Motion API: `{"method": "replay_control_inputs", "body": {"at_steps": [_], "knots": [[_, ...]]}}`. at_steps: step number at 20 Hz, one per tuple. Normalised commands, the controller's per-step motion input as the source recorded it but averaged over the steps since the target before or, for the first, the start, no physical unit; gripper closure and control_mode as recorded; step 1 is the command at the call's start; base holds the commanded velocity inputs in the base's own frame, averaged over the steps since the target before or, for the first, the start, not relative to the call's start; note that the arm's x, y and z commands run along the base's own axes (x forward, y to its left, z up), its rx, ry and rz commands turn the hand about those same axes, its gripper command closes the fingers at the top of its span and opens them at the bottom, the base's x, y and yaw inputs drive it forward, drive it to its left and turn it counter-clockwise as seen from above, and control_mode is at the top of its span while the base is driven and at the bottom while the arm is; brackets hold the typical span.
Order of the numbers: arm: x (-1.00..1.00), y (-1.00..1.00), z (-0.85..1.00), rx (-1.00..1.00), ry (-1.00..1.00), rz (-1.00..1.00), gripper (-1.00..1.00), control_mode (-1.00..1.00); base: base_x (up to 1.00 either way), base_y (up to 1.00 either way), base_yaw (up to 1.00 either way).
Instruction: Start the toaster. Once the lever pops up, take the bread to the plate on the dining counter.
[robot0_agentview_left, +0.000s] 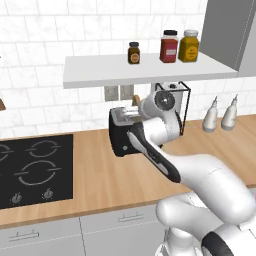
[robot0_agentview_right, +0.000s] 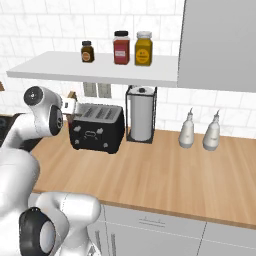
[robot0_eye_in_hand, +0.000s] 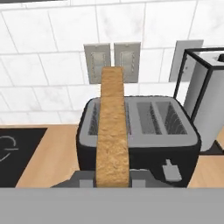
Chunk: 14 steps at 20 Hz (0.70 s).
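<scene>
I have the bread (robot0_eye_in_hand: 112, 131) clamped edge-on in the pincer (robot0_eye_in_hand: 113, 179), its brown crust running straight up the middle of my hand view, held above the toaster (robot0_eye_in_hand: 138, 135) and over its leftmost slots. The toaster sits on the wooden tabletop (robot0_agentview_right: 165, 175) against the tiled wall, its lever (robot0_eye_in_hand: 171, 170) on the near face; from the right base view I see small white marks on its front (robot0_agentview_right: 96, 132), too small for me to read.

My arm reaches forward from the base, the elbow bent, the wrist turned so the hand points toward the wall over the toaster's end. The bread seems clear of the slots, though I cannot be sure from this angle.

Just beside the toaster stands a paper towel holder (robot0_agentview_right: 141, 115); two pale bottles (robot0_agentview_right: 187, 131) sit further right. Three jars (robot0_agentview_right: 121, 48) line the shelf (robot0_agentview_right: 100, 70) above, labels unreadable. The cooktop (robot0_agentview_left: 35, 170) lies left.
</scene>
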Motion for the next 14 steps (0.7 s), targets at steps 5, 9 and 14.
{"method": "replay_control_inputs", "body": {"at_steps": [5, 9, 14], "knots": [[-0.85, -0.62, 0.00, 0.00, 0.06, 0.00, 1.00, -1.00, 0.00, 0.00, 0.00], [-0.72, -0.47, 0.00, 0.00, 0.04, -0.01, 1.00, -1.00, 0.00, 0.00, 0.00], [-0.51, -0.33, 0.05, 0.00, 0.02, -0.04, 1.00, -1.00, 0.00, 0.00, 0.00]]}}
